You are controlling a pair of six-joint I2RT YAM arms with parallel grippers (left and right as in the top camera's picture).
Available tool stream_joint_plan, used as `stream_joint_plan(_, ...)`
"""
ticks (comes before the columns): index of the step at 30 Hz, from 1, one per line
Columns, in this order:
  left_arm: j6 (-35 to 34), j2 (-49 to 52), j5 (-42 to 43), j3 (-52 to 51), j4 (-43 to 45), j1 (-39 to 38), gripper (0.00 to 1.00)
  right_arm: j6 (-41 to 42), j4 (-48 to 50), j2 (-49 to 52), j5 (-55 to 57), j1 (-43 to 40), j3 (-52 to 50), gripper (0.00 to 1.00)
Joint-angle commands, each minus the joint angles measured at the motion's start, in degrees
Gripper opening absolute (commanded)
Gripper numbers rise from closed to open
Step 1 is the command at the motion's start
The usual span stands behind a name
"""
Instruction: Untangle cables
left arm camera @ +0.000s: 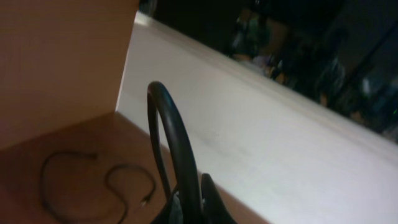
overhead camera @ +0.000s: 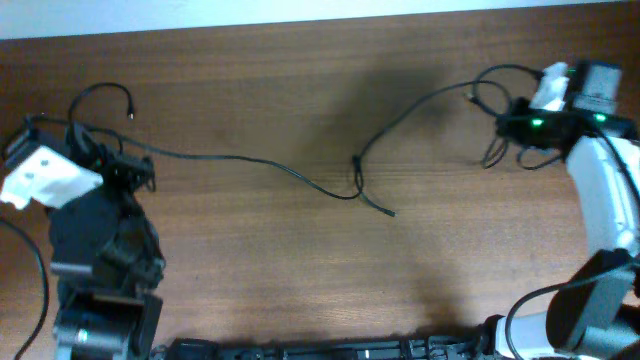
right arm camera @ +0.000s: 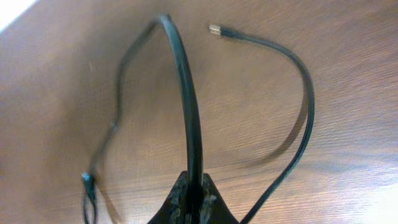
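The left gripper [left arm camera: 194,210] is closed tight on one of the cables [left arm camera: 169,124], a black cord that rises from between its fingertips and bends over in a stiff arch. Beyond it, a loose strand lies curled on the wooden table [left arm camera: 74,140], ending in a small plug [left arm camera: 146,200]. The right gripper [right arm camera: 194,190] is likewise clamped shut on a cord, which climbs straight up from its jaws, turns over at the top and trails down to the left toward a small loop near the lower edge of the right wrist view. A second strand sweeps around on the right side and ends in a metal-tipped connector resting on the wood. From overhead, the two arms sit well apart at opposite ends of the table. The line is strung between them, running from the left arm across the middle to a small knot [overhead camera: 357,186]. From the knot, a short tail pokes out to the lower right, and the line then climbs toward the right arm, where more slack is bunched beside it.
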Motion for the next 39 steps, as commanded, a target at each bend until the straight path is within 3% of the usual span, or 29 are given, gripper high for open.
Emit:
stream_joint_plan(1,10.0,6.2,0.0,0.7,13.0,2.2,0.0,0.3,-2.3,3.3,9.2,6.2,0.0,0.04)
stream_joint_plan(3,15.4,10.4,0.0,0.7,23.6,4.7,0.0,0.4,-4.2,5.7,14.3,8.7,0.0,0.04)
stream_joint_plan(5,16.1,14.5,0.7,0.7,31.1,7.0,0.0,0.5,-5.7,8.6,16.4,9.8,0.0,0.04)
stream_joint_plan(9,16.2,24.6,13.8,1.0,42.3,10.7,0.0,0.5,-7.0,15.4,16.4,9.9,-0.8,0.04)
stream_joint_plan(12,18.8,31.6,16.9,7.0,45.4,13.3,0.0,0.5,-7.3,17.9,16.5,9.9,-2.2,0.04)
stream_joint_plan(15,22.8,37.0,17.8,21.9,35.3,14.3,0.0,0.9,-7.5,18.3,18.8,9.7,-3.0,0.04)
stream_joint_plan(18,27.8,39.8,17.6,36.7,26.3,14.5,0.0,7.0,-8.2,18.3,25.7,8.2,-3.0,0.04)
stream_joint_plan(22,27.4,40.0,17.6,48.5,14.9,15.9,0.0,9.9,-8.2,18.3,27.6,2.8,-3.0,0.04)
stream_joint_plan(24,25.3,40.0,17.6,49.6,10.4,16.7,0.0,9.9,-8.2,18.3,27.6,-0.4,-3.0,0.04)
stream_joint_plan(30,3.4,41.5,19.3,49.5,-9.2,24.2,0.0,9.9,-9.7,18.3,25.1,-12.7,-3.0,0.04)
stream_joint_plan(35,4.0,45.9,29.6,49.5,-13.6,25.2,0.0,9.9,-9.5,18.3,20.8,-15.1,-3.0,0.04)
stream_joint_plan(37,11.5,48.7,41.3,49.5,-11.2,25.2,0.0,9.9,-9.5,18.3,20.9,-14.4,-3.0,0.04)
stream_joint_plan(39,16.8,50.9,46.9,49.5,-9.2,25.0,0.0,9.9,-9.4,18.3,20.9,-13.7,-3.0,0.04)
